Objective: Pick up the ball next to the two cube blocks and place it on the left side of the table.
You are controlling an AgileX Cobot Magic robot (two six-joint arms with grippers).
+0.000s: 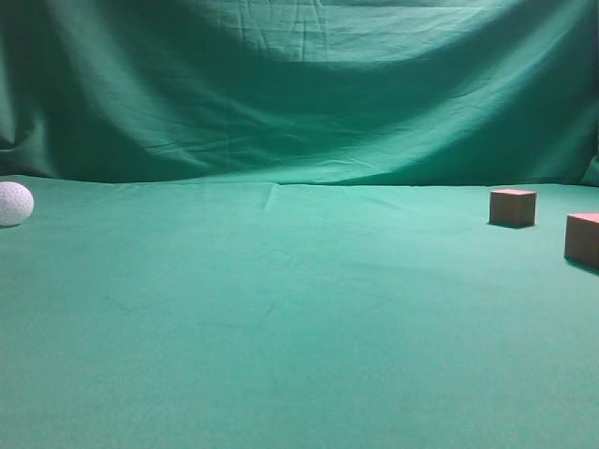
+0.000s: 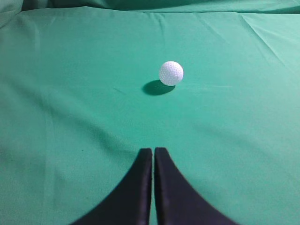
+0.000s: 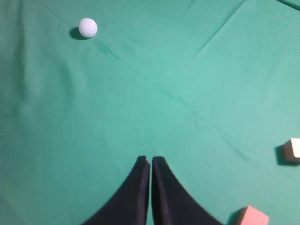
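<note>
The white dimpled ball [image 1: 14, 204] rests on the green table [image 1: 281, 318] at the far left edge of the exterior view, far from the two reddish-brown cube blocks [image 1: 513, 207] [image 1: 582, 239] at the right. In the left wrist view the ball [image 2: 170, 73] lies ahead of my left gripper [image 2: 153, 151], which is shut and empty, well short of it. In the right wrist view my right gripper [image 3: 150, 159] is shut and empty; the ball [image 3: 87, 27] is far at upper left, the cubes [image 3: 293, 150] [image 3: 252, 217] at the right. No gripper shows in the exterior view.
A draped green backdrop [image 1: 299, 84] rises behind the table. The cloth has creases [image 3: 187, 101] across its middle.
</note>
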